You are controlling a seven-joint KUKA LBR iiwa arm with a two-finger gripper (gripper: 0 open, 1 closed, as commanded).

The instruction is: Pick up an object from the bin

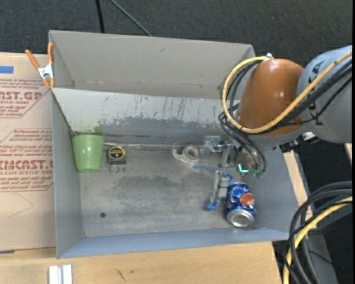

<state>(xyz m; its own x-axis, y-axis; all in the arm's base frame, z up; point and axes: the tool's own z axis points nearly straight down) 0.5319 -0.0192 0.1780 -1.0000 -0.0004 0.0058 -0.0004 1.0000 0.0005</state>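
Grey metal bin [148, 64], camera view from above: only a few things on the floor, mostly well apart. Blue drinks can [241, 205] w/ red-white logo lies on its side in the near right corner, silver end facing near, close to the right & near walls. Gripper [218, 189] hangs just beside it on the can's left, touching or a hair apart, can't tell which. It's beside the can, not round it. Claw open or closed: can't tell, since the wrist hardware & cables [236, 99] clutter that spot. Arm's orange cover [271, 93] sits over the far right of the bin. Other items: silvery ring-shaped piece [188, 154] mid-bin, left of the wrist. Small yellow-black tape measure [115, 154] further left. Green cup [87, 152] by the left wall. Can is the nearest thing to the gripper, so imo the likeliest pick. Handling, as a guess: prob. empty, so light. Thin metal skin, stiff along its length but dents if squeezed hard across the middle. Smooth & round, so slippery & apt to roll on the metal floor. Best hold imo is across the body at mid-length, square to its axis, w/ moderate squeeze. That'd need the gripper shifted right to sit over it, & the two walls nearby leave little room on those sides.
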